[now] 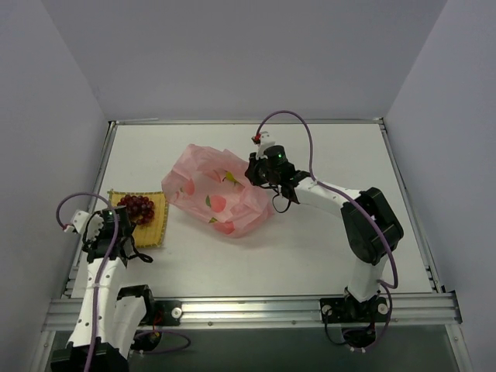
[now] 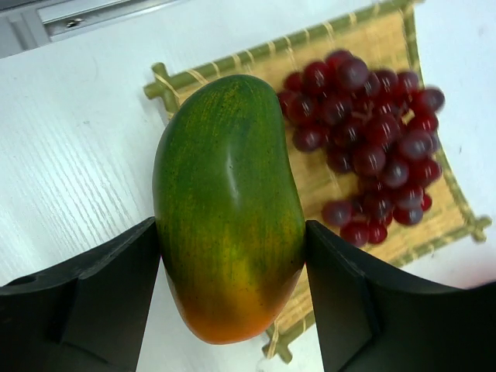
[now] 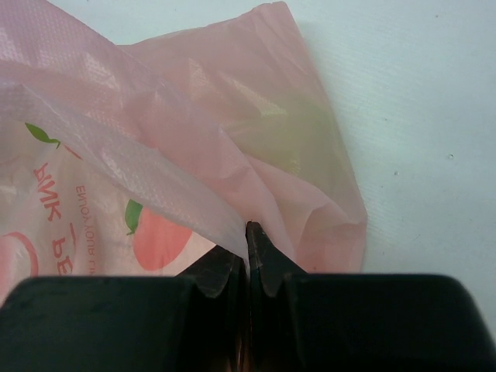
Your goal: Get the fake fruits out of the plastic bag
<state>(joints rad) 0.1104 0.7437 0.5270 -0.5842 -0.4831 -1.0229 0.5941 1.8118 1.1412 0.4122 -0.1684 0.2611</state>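
Green mango (image 2: 229,209) clamped in my left pincer (image 2: 231,240) at mat (image 2: 380,39) edge | grapes (image 2: 372,139) lay on mat | right pincer (image 3: 248,232) pinched pink bag (image 3: 256,116) | fruit likely left inside.

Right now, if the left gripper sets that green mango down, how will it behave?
The mango looks glossy and smooth, so it may slip in the left gripper. Its rounded oblong shape would probably rock or roll on the woven mat.

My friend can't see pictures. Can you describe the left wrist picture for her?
The left gripper holds a green mango with an orange tip. Behind it, dark red grapes lie on a yellow woven mat on a white table.
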